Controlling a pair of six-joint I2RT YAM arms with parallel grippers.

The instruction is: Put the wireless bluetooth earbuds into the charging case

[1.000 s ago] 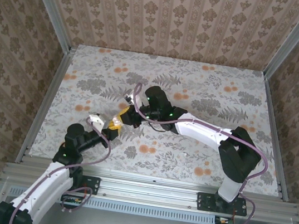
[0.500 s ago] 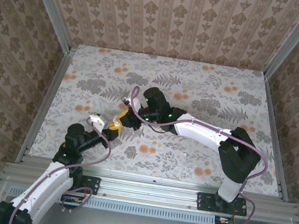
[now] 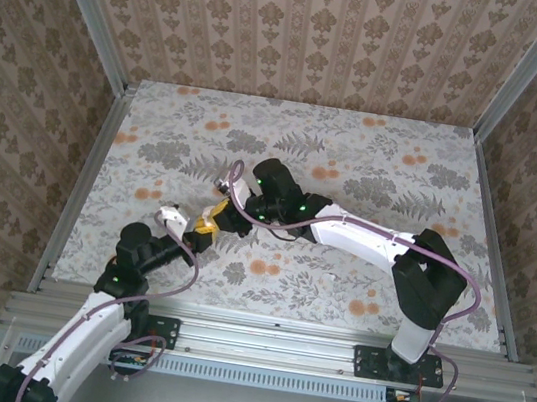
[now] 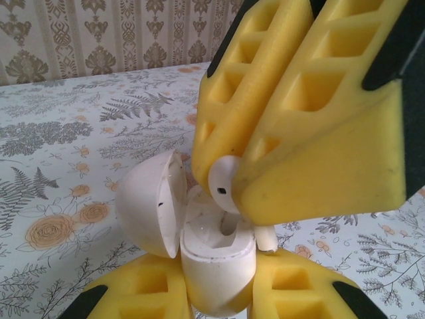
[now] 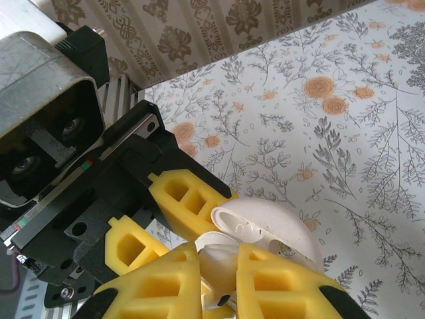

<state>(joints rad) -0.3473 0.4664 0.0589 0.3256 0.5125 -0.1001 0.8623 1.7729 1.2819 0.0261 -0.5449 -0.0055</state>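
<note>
No legible text, no labels (wallpaper (image 3: pixel 315 26) purely ornamental)

Earbud (image 4: pixel 224 178) just above the open charging case (image 4: pixel 216 256)

The white charging case stands upright at bottom centre of the left wrist view, pinched between the lower yellow fingers (image 4: pixel 143 292), its domed lid (image 4: pixel 149 206) swung open leftward. The white earbud, gripped by the upper yellow fingers (image 4: pixel 312 153), sits at the case's mouth.

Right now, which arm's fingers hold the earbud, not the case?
The right fingers pinch the earbud just above the open case; the left fingers clamp the case itself.
</note>
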